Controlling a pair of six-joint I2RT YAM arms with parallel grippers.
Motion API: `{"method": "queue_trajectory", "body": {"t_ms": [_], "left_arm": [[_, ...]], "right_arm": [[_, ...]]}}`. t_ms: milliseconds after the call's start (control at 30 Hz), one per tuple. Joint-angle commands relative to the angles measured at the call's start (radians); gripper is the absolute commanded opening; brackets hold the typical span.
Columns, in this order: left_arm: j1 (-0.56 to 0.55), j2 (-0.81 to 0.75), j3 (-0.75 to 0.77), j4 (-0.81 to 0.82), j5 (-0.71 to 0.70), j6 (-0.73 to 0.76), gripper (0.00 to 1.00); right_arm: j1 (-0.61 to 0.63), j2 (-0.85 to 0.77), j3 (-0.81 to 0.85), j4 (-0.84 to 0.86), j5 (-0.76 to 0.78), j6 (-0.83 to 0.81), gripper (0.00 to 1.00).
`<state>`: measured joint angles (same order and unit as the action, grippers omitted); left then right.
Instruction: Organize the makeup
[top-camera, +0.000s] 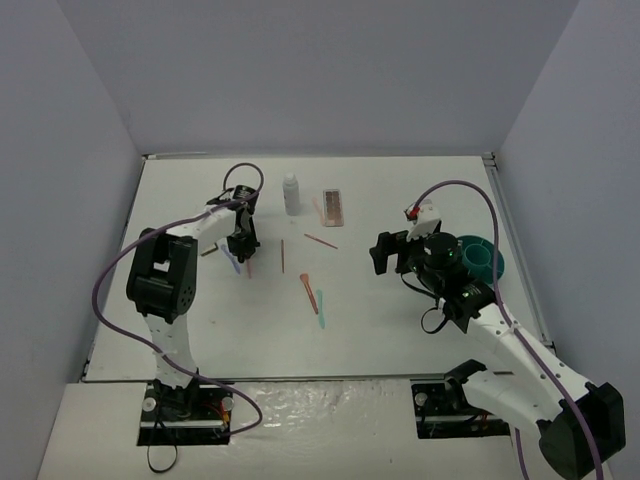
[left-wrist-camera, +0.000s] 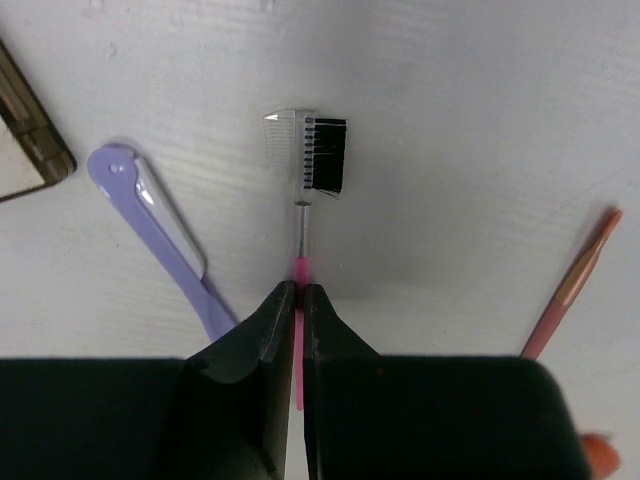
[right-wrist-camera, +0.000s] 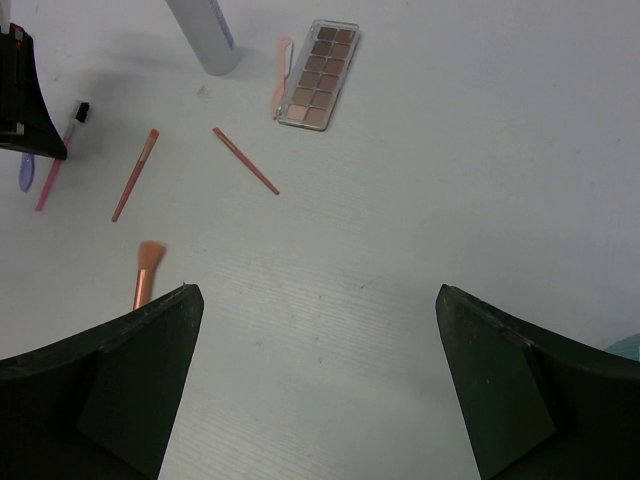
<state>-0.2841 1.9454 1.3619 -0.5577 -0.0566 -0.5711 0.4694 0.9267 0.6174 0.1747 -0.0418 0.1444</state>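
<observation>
**Left end effector** (left-wrist-camera: 300, 296), at the far left of the counter (top-camera: 400, 330): jaws pinched shut on the pink handle of a comb-brush stick (left-wrist-camera: 318, 152). The stick's black-bristled head extends beyond the fingertips. A purple stick (left-wrist-camera: 165, 225) lies just left of it. The corner of a flat brown case (left-wrist-camera: 30, 140) shows further left, and a pink-brown stick (left-wrist-camera: 575, 285) lies well apart on the right.

**Right end effector** (right-wrist-camera: 317, 295): jaws spread wide and holding nothing, just left of the round teal tub (top-camera: 485, 260).

**Between the arms:** a whitish bottle (top-camera: 291, 192) stands upright at far centre. A brown-pink palette (right-wrist-camera: 320, 73) lies flat to its right, with a pale pink stick (right-wrist-camera: 283, 75) along the palette's left edge. An orange-tipped brush (top-camera: 308, 290) and a teal stick (top-camera: 321, 308) lie nearer, just beside each other.
</observation>
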Motion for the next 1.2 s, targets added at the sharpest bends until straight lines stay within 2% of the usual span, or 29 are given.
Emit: {"method": "queue_trajectory", "body": {"t_ms": [0,133,300,533,633,767,1167], "left_arm": [[-0.036,-0.158,-0.045,0.027,-0.038,0.02,0.0],[-0.129,-0.336,-0.134,0.133,-0.056,0.095,0.0],[-0.294,-0.557,-0.258,0.37,-0.069,0.263,0.0],[-0.439,-0.743,-0.352,0.574,0.041,0.486,0.0],[-0.466,-0.77,-0.359,0.619,0.12,0.523,0.0],[-0.503,-0.787,-0.354,0.642,0.156,0.563,0.0],[-0.558,-0.764,-0.354,0.721,0.184,0.568,0.0]], "right_arm": [[0.0,-0.039,0.048,0.049,-0.011,0.0,1.0],[0.001,-0.059,0.099,0.008,-0.075,0.019,1.0],[0.0,-0.062,0.2,-0.038,-0.209,0.06,0.99],[0.003,0.02,0.338,-0.057,-0.416,0.13,0.96],[0.004,0.065,0.376,-0.057,-0.474,0.149,0.95],[0.009,0.117,0.406,-0.055,-0.524,0.172,0.94],[0.043,0.177,0.418,-0.031,-0.493,0.219,0.86]]}}
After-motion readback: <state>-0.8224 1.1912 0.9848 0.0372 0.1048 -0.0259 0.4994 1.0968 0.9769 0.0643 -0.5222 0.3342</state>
